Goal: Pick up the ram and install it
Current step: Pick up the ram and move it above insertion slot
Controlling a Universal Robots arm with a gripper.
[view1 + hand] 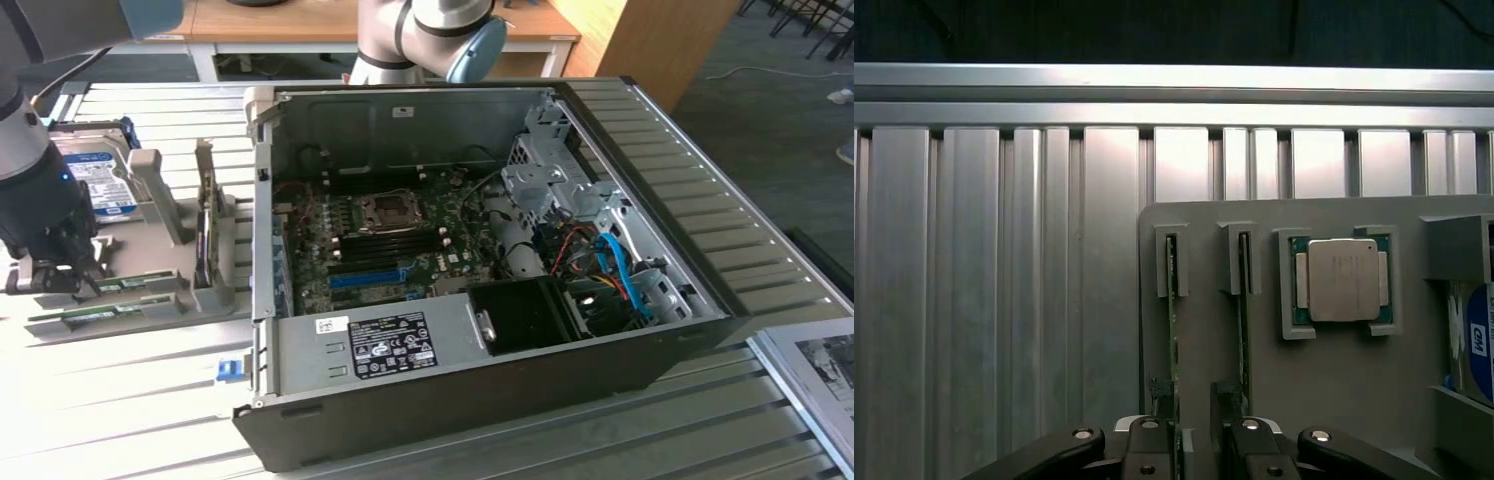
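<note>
Ram stick point(1173, 290) stands on its thin edge in a slot of the grey holder point(1334, 390), with a second ram stick point(1244, 310) parallel in the next slot just beside it. Both are still seated there. The fingers point(1160, 410) are only partly open and grip nothing. They hang low over the near ends of the two sticks, and which stick they are lined up on cannot be told. Further along the holder a processor point(1343, 280) sits in a square pocket, and beyond it a hard drive point(100, 175) with a blue-white label stands upright. The holder rests on the ribbed aluminium counter point(134, 400) at the exterior view's left. Just beside it, to the exterior view's right, the computer case point(667, 335) lies open, showing its motherboard point(387, 235) and a bright-blue slot point(363, 277).
</note>
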